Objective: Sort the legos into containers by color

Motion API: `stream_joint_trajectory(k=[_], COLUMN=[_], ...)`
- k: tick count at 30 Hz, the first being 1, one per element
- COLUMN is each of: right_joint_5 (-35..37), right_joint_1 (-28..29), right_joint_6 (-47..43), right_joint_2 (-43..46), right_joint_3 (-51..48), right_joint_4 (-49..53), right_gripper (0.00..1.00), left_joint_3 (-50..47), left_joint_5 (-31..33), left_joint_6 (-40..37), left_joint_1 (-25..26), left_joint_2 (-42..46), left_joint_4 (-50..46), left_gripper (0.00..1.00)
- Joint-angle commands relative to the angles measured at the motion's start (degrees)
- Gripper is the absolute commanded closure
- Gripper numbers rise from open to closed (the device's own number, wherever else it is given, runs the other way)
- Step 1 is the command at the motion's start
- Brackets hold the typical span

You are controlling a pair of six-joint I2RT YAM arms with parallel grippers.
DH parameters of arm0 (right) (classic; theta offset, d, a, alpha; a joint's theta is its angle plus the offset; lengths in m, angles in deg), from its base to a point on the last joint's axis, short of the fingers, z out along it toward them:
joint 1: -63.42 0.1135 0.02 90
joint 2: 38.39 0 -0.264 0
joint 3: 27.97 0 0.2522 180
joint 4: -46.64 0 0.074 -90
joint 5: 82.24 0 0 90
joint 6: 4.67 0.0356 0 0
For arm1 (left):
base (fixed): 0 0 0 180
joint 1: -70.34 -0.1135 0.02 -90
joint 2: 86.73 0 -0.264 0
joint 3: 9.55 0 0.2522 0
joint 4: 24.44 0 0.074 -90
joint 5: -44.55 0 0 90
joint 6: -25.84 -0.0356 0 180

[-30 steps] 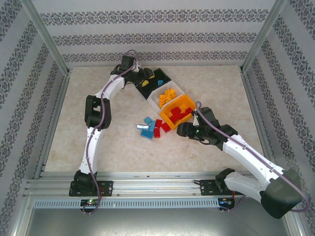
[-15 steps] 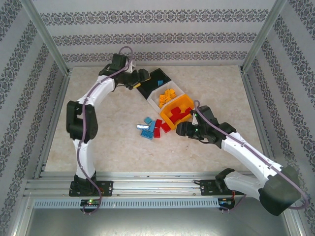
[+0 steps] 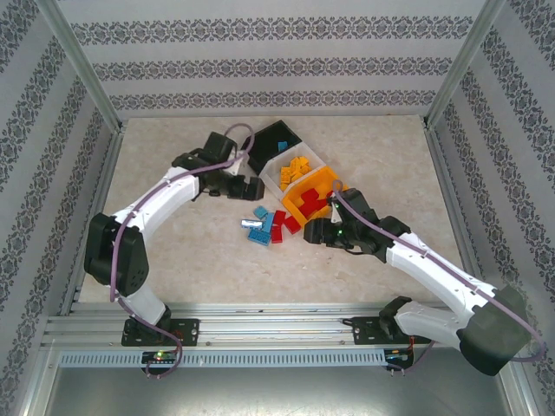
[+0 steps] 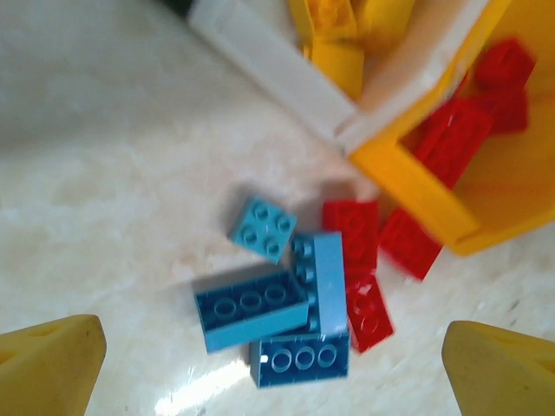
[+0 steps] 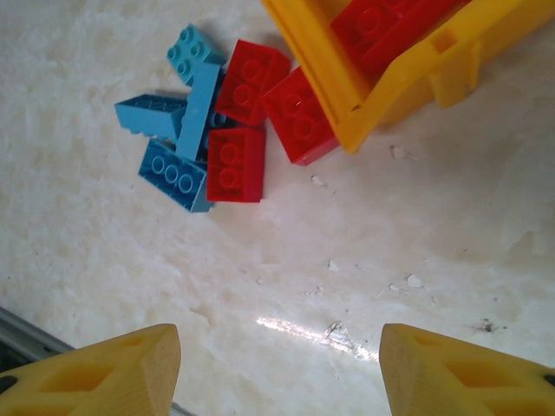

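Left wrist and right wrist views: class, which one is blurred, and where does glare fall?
Left wrist view: blurred, the orange bin smeared, glare on the table beside the blue bricks. Right wrist view: sharp, a thin glare streak on the table below the red bricks.

The left arm has swung back from over the black bin. Its tool now hangs well above the surface beside the white bin, near the loose blue bricks, with its jaws spread far wider than before. The right tool has crept slightly leftward.
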Motion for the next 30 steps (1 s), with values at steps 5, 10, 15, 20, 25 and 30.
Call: stream_joint_trajectory(k=[5, 10, 15, 20, 25, 30], right_joint_5=[1.4, 1.76, 1.37, 1.18, 0.55, 0.16], right_joint_1=[1.48, 1.33, 1.05, 0.79, -0.43, -0.76], right_joint_6=[0.75, -1.15, -0.34, -0.59, -0.97, -1.19], right_joint_2=[-0.99, -0.17, -0.05, -0.43, -0.08, -0.96], right_joint_3=[-2.26, -3.06, -4.52, -4.92, -4.85, -3.89], right_joint_4=[-1.74, -1.5, -3.9, -4.23, -4.16, -4.12], right_gripper=[0.37, 0.37, 0.37, 0.37, 0.37, 0.37], left_joint_3=[-7.79, -11.74, -10.73, -9.06, -7.27, -5.46], left_joint_5=[5.82, 6.89, 6.88, 8.27, 10.36, 10.16], left_joint_6=[-2.48, 0.87, 2.83, 3.41, 2.53, 2.32], left_joint_1=[4.37, 6.79, 7.96, 8.16, 8.05, 8.07], left_joint_2=[-1.17, -1.89, -4.84, -7.87, -9.81, -10.92], left_joint_4=[0.15, 3.71, 4.64, 4.26, 3.12, 3.49], left_gripper=[0.0, 0.0, 0.0, 0.0, 0.02, 0.08])
